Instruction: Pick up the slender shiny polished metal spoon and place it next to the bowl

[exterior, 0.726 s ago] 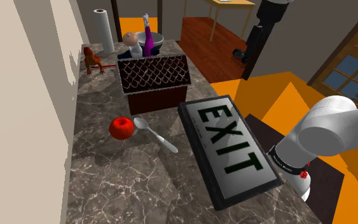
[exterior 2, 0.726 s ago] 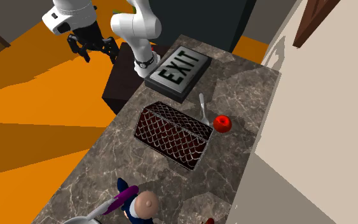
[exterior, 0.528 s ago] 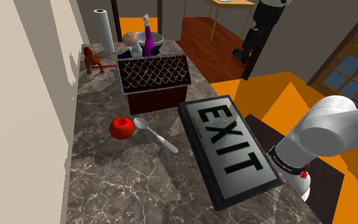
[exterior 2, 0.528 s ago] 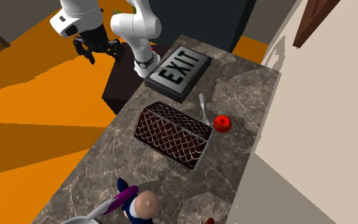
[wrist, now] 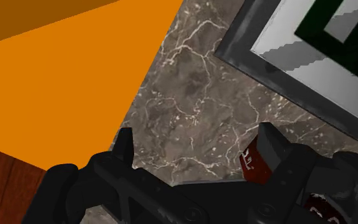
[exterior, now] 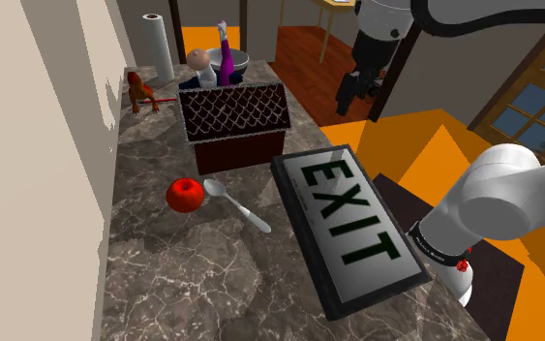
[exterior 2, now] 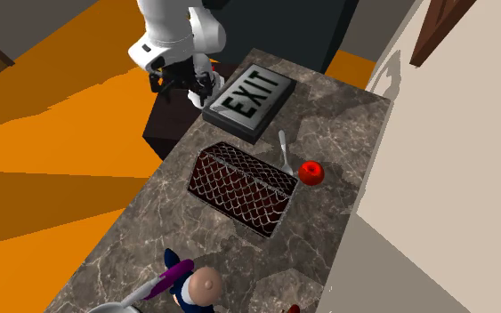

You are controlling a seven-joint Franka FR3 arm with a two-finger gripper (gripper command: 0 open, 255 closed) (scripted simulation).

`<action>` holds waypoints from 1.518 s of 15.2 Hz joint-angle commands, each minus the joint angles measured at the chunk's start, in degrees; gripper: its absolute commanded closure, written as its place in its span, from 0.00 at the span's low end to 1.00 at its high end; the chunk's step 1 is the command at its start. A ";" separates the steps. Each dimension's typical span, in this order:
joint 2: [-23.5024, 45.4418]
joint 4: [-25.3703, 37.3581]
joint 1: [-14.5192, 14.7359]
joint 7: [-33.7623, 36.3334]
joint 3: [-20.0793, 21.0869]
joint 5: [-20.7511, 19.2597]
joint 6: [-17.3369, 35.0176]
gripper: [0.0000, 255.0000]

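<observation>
The shiny metal spoon [exterior: 237, 204] lies flat on the marble counter [exterior: 193, 281], its bowl end beside a red apple [exterior: 185, 194]; it also lies by that apple in the second exterior view [exterior 2: 284, 151]. A grey bowl [exterior: 236, 64] stands at the counter's far end, behind a brown quilted box [exterior: 233, 121]. My gripper [exterior: 346, 100] hangs in the air beyond the counter's edge, far from the spoon. In the second exterior view the gripper [exterior 2: 181, 87] hovers by the stand near the EXIT sign [exterior 2: 248, 98]. In the wrist view the gripper [wrist: 196, 143] is open over bare marble, with nothing between its fingers.
A large EXIT sign [exterior: 348, 218] lies flat between the stand and the spoon. The quilted box [exterior 2: 244, 187] sits mid-counter. A paper roll [exterior: 157, 44], a toy dinosaur [exterior: 144, 89], a doll [exterior: 199, 66] and a purple object [exterior: 225, 53] crowd the far end. A wall runs along the shoulder view's left.
The arm has swung toward the counter: the gripper moved left and lower in the shoulder view, and rightward toward the EXIT sign in the second exterior view. Nothing on the counter moved.
</observation>
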 commanded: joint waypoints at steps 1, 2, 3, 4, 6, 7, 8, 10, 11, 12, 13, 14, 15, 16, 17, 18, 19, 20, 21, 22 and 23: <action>1.27 -0.38 0.88 2.43 2.41 1.09 1.99 0.00; 2.00 -0.49 1.35 3.74 3.73 1.64 2.98 0.00; 2.82 -0.52 1.79 5.05 5.06 2.15 3.97 0.00; 3.71 -0.49 2.20 6.37 6.41 2.61 4.98 0.00; 5.73 -0.20 2.91 9.04 9.12 3.38 7.00 0.00; 6.85 0.05 3.20 10.40 10.49 3.68 8.02 0.00; 8.05 0.37 3.45 11.78 11.88 3.90 9.03 0.00; 10.64 1.23 3.77 14.58 14.71 4.12 11.03 0.00; 12.05 1.76 3.86 16.03 16.13 4.09 12.01 0.00; 13.52 2.37 3.89 17.52 17.57 3.96 12.98 0.00; 15.05 3.04 3.86 19.04 19.04 3.73 13.92 0.00; 16.66 3.79 3.78 20.61 20.52 3.37 14.84 0.00; 18.33 4.60 3.64 22.24 22.02 2.89 15.72 0.00; 20.08 5.48 3.45 23.93 23.53 2.25 16.57 0.00; 21.90 6.44 3.22 25.69 25.05 1.46 17.38 0.00; 23.81 7.46 2.93 27.53 26.59 0.49 18.13 0.00; 25.81 8.55 2.62 29.47 28.14 -0.66 18.82 0.00; 27.91 9.72 2.28 31.51 29.69 -2.02 19.43 0.00; 30.12 10.96 1.95 33.67 31.21 -3.60 19.97 0.00; 32.46 12.28 1.64 35.94 32.71 -5.42 20.40 0.00; 34.92 13.69 1.36 38.34 34.18 -7.48 20.71 0.00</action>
